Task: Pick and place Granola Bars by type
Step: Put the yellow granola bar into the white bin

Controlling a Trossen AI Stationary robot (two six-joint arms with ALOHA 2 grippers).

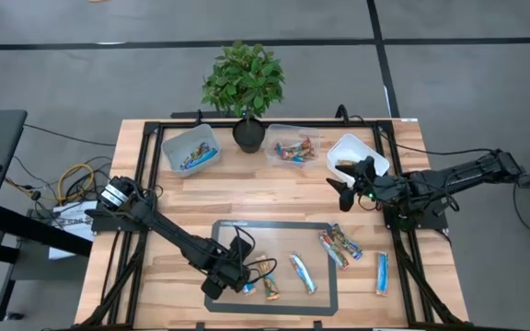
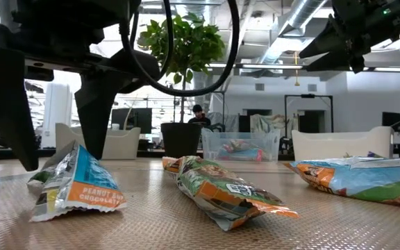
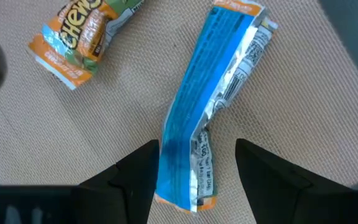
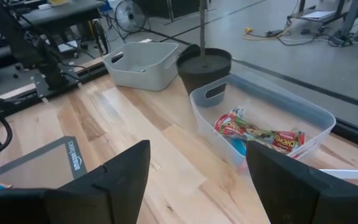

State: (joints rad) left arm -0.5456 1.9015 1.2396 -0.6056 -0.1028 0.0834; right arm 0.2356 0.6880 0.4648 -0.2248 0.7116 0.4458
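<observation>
Watching the left gripper [image 3: 196,171] first, you see its jaws spread wide either side of a blue-and-white bar [image 3: 211,106] lying on the grey mat [image 1: 325,296]. You risk a skewed pinch: the bar lies slanted between the fingers, so closing may catch only its crimped end and let it slip. A nearby orange bar [image 3: 79,37] could be nudged. The right gripper [image 4: 197,180], wide and empty, hovers near the middle tub [image 4: 303,115]; a further reach could clip its rim.
</observation>
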